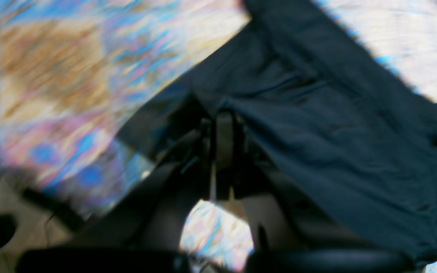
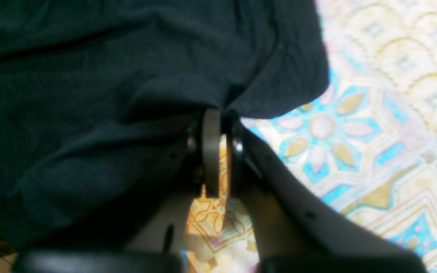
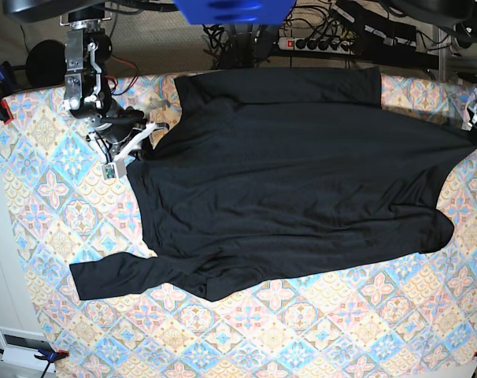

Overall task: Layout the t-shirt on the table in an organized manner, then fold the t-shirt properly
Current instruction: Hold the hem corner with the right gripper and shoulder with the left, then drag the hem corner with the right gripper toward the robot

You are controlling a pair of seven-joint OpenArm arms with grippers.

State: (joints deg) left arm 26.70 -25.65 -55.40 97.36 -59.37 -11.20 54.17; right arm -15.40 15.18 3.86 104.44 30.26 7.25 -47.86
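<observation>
The black t-shirt lies spread wide across the patterned table, with one long sleeve trailing toward the front left. My right gripper is at the shirt's left edge. In the right wrist view it is shut on a pinch of the fabric, well above the tablecloth. At the far right edge my left gripper holds the shirt's stretched corner. The left wrist view is blurred; there the gripper is shut on the cloth, which drapes off to the right.
A power strip with a cable is at the front left corner, and a blue object sits beyond the table's far edge. A black clamp grips the left corner. The shirt's far hem lies close to the table's back edge.
</observation>
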